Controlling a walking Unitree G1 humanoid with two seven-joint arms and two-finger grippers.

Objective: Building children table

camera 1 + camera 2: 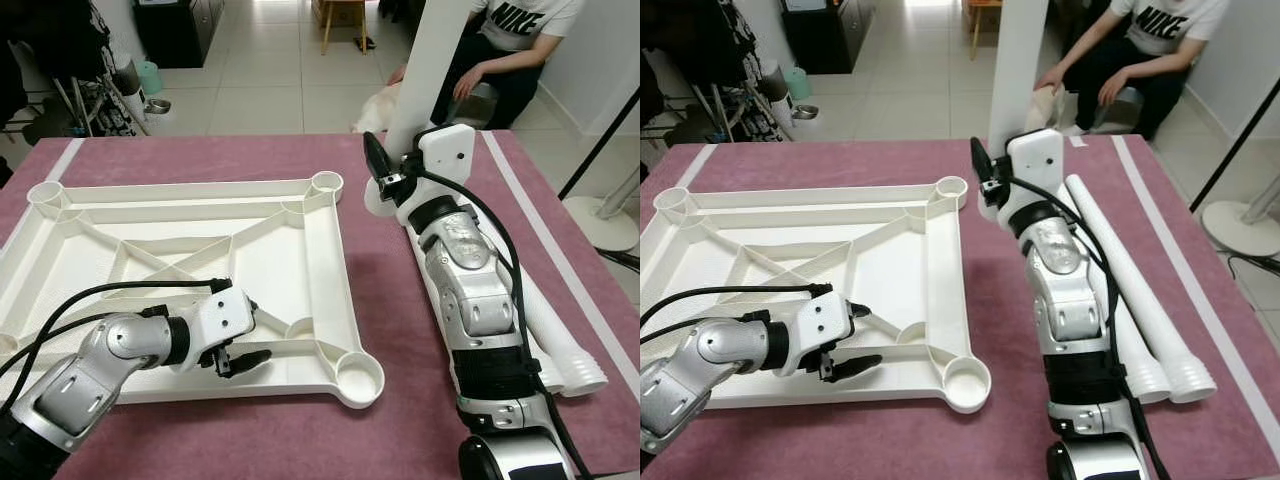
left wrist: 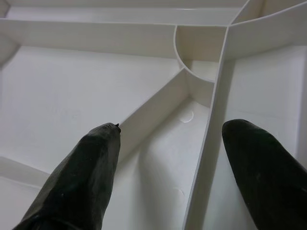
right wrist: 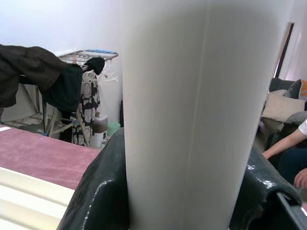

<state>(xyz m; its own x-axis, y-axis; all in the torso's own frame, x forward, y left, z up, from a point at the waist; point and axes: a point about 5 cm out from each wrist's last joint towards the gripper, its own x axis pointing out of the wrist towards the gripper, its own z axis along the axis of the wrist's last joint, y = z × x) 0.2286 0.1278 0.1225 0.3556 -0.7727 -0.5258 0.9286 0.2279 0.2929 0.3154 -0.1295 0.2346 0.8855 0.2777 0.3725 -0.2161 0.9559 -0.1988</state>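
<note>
Tabletop [image 1: 310,260], white plastic, lies upside down on the maroon mat [image 1: 400,300], ribs facing up and a round leg socket [image 1: 358,374] at each corner. Over on the left, the left gripper [image 1: 240,356] sits low over the near edge of the tabletop, fingers [image 2: 86,177] spread apart with a thin upright rib [image 2: 206,143] between them, gripping nothing. The right gripper [image 1: 385,172] is up beside the far right corner of the tabletop, and its fingers [image 3: 103,191] are clamped around a white table leg [image 1: 430,60], holding it upright off the mat. Two more legs [image 1: 1140,300] lie flat side by side on the mat, just right of the right arm. Beyond the mat, a person [image 1: 505,45] in a white shirt and dark trousers sits on a seat. A clothes rack [image 3: 81,91] hung with dark garments stands at the far left.
</note>
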